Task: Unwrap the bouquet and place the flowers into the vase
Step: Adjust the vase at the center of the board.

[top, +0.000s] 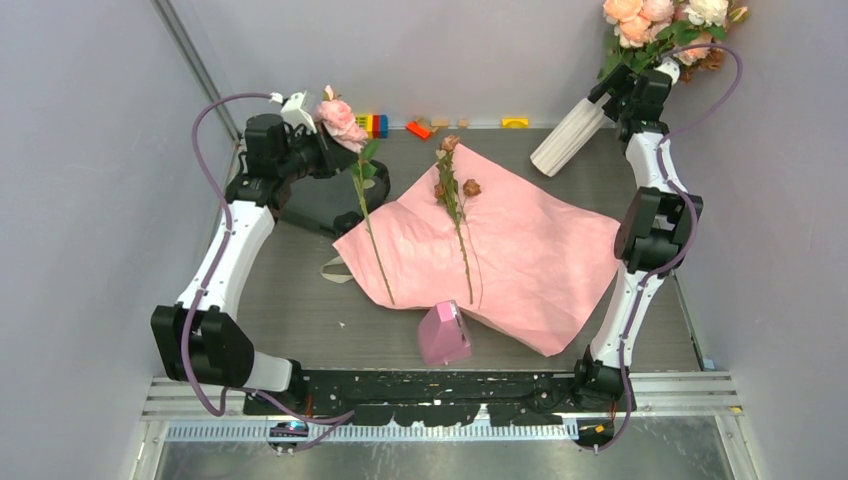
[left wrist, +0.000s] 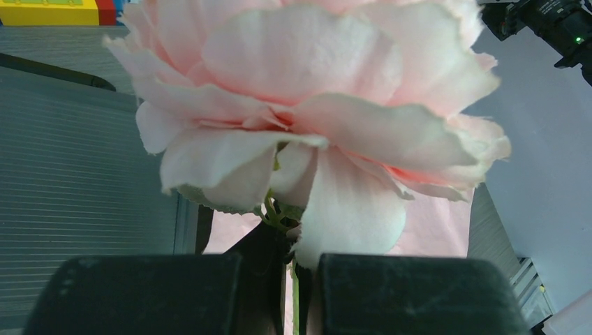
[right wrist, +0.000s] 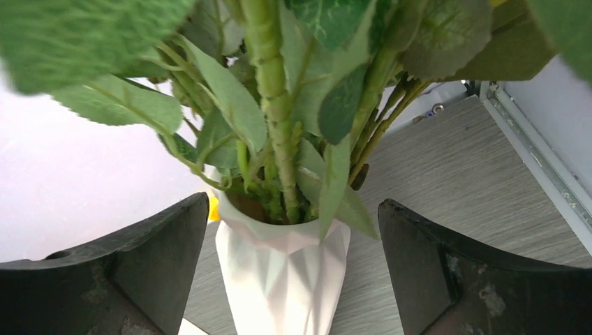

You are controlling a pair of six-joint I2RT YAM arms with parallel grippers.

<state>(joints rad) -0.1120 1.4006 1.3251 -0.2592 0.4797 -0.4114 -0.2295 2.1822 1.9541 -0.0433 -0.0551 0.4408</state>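
Note:
My left gripper (top: 322, 150) is shut on the stem of a pink rose (top: 338, 117), held up over the table's far left. Its long green stem (top: 372, 235) hangs down across the edge of the pink wrapping paper (top: 530, 260). The paper lies spread open and flat. Small brown roses on thin stems (top: 455, 195) lie on it. In the left wrist view the bloom (left wrist: 314, 118) fills the frame above my left gripper (left wrist: 300, 262). At the far right, my right gripper (top: 628, 88) is open. Its jaws stand either side of the white ribbed vase (top: 568, 138) neck (right wrist: 279, 272), with gaps on both sides.
A peach rose cluster (top: 660, 22) with green leaves (right wrist: 230, 105) stands in the vase. A small pink wedge (top: 443, 333) sits at the paper's near edge. The beige ribbon (top: 333, 268) lies left of the paper. Coloured blocks (top: 420, 128) line the back wall.

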